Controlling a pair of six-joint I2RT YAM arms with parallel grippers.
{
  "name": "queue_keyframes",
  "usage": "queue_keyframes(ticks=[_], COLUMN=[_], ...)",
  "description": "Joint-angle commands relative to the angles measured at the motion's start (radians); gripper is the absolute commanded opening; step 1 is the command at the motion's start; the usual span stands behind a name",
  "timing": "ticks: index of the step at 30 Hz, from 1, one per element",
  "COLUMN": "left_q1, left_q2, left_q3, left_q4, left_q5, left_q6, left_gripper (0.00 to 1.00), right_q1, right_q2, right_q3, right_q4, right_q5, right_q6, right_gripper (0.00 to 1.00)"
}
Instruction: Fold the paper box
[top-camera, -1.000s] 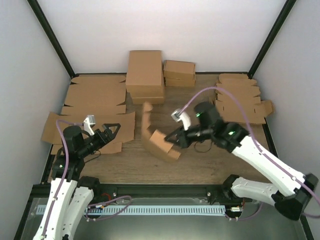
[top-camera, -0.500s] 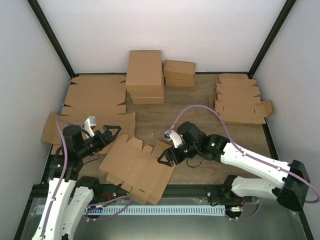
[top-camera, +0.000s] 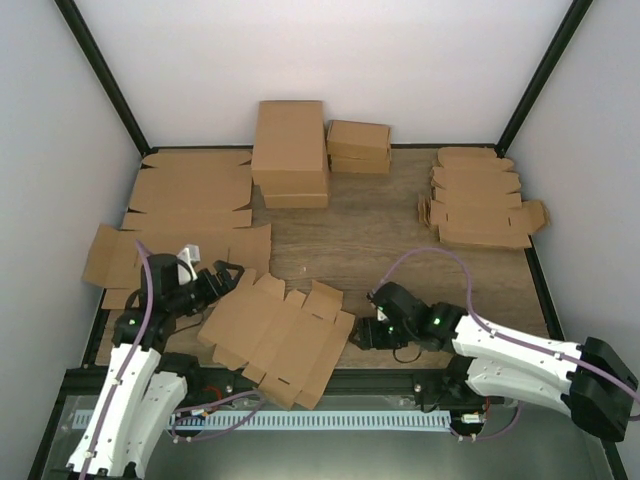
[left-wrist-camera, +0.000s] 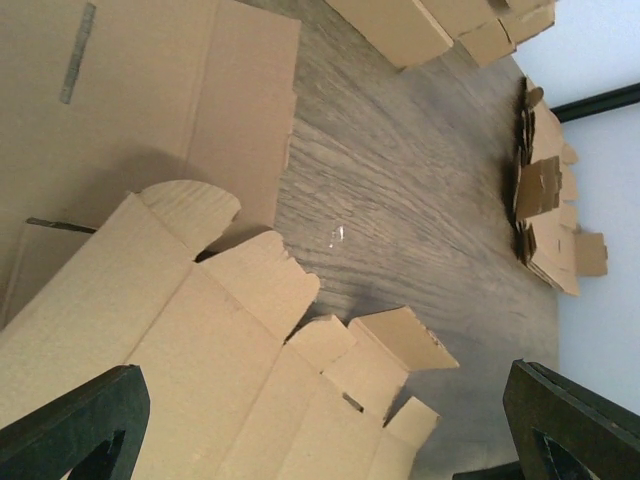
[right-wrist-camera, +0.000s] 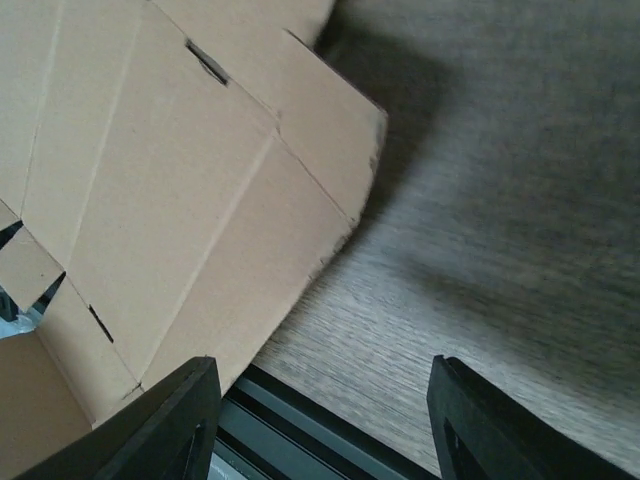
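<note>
The paper box (top-camera: 275, 335) lies unfolded and flat at the table's near edge, left of centre, with its flaps spread and one small flap (left-wrist-camera: 405, 340) curling up. My left gripper (top-camera: 225, 280) hovers open over the blank's left end, and its jaws frame the cardboard (left-wrist-camera: 200, 380) without touching it. My right gripper (top-camera: 362, 335) sits low just right of the blank, open with only bare table between its fingers. The blank's right corner (right-wrist-camera: 170, 200) lies beside its left finger (right-wrist-camera: 170, 425).
Large flat cardboard sheets (top-camera: 190, 200) cover the back left. Folded brown boxes (top-camera: 290, 150) and a smaller pair (top-camera: 358, 145) stand at the back. A stack of die-cut blanks (top-camera: 480, 205) lies at the right. The dark rail (right-wrist-camera: 300, 415) runs along the near edge.
The right gripper opened and let go of the half-folded blank, which dropped flat at the near edge. The right arm then drew back low and right. The left gripper edged toward the blank.
</note>
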Motion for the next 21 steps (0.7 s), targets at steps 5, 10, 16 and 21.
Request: queue_keyframes(ticks=[5, 10, 16, 21], left_q1=[-0.001, -0.002, -0.001, -0.002], left_q2=[-0.069, -0.073, -0.077, -0.072], left_q3=[-0.019, -0.054, -0.105, -0.095], left_q4=[0.056, 0.098, 0.160, 0.158], left_q5=[-0.104, -0.085, -0.045, -0.060], left_q6=[-0.026, -0.080, -0.137, -0.132], left_gripper=[1.00, 1.00, 1.00, 1.00], right_q1=[0.007, 0.007, 0.007, 0.007], right_q2=[-0.060, -0.002, 0.072, 0.089], right_q3=[-0.153, -0.175, -0.212, -0.229], right_q4=[0.285, 0.356, 0.485, 0.537], right_q5=[-0.118, -0.125, -0.159, -0.142], right_q6=[0.197, 0.202, 0.243, 0.299], right_gripper=[0.55, 0.53, 0.51, 0.50])
